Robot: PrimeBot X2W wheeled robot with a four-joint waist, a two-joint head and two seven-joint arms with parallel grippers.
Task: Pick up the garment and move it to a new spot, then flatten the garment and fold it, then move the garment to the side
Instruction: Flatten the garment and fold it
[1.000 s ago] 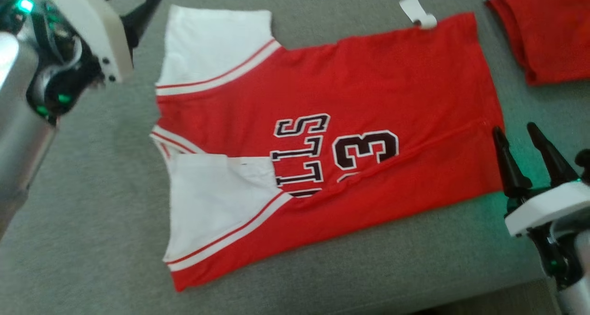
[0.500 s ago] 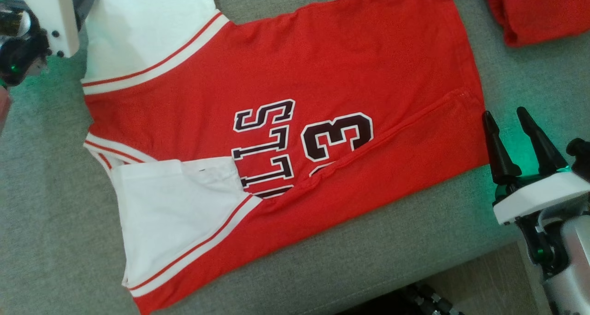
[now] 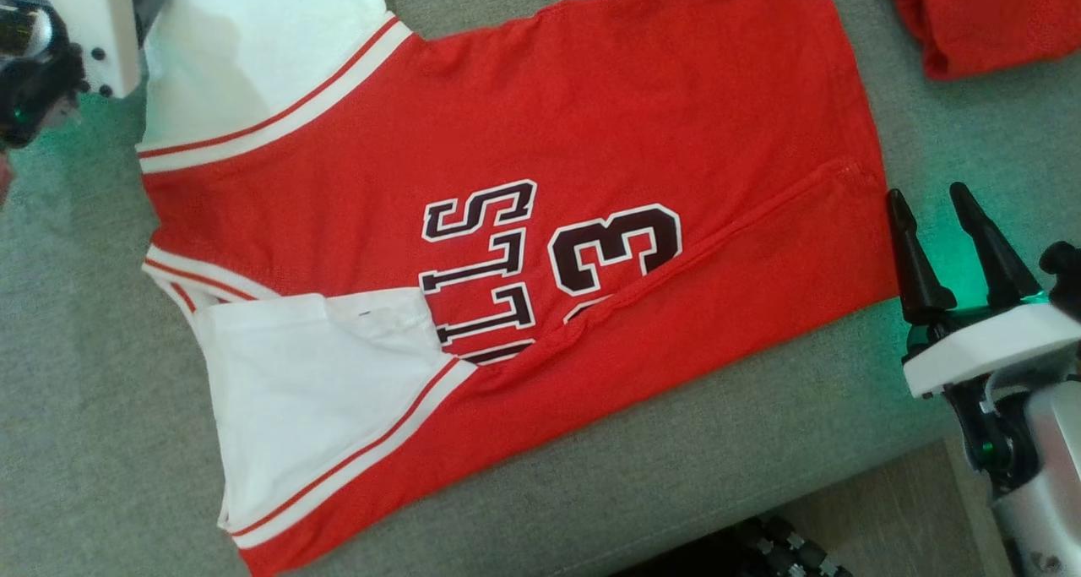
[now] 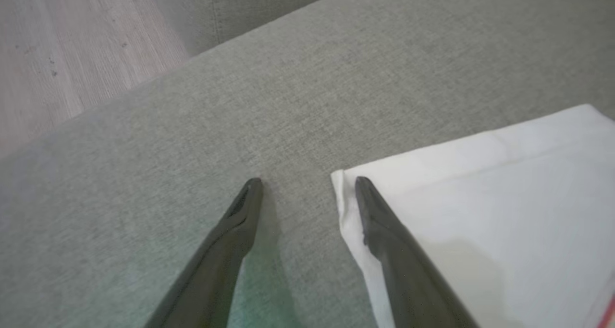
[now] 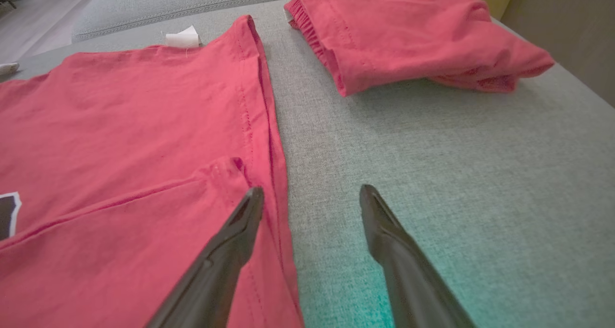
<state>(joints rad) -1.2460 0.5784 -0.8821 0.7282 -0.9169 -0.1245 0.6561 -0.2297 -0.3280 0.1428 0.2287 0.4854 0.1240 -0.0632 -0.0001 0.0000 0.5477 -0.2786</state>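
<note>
Folding looks partly begun, we judge: the jersey (image 3: 524, 121) lies flat across the middle of the grey cushion (image 3: 84, 408), its long side by the near edge turned in over the lettering. Further folds and the move aside are left. A folded red garment (image 3: 988, 19) sits at the far right corner. Our left gripper (image 4: 305, 181) has its fingers wide apart, straddling the white sleeve (image 4: 480, 198) corner, holding nothing. Our right gripper (image 5: 311, 189) likewise gapes across the hem, empty. Whether any tip touches cloth we cannot tell.
</note>
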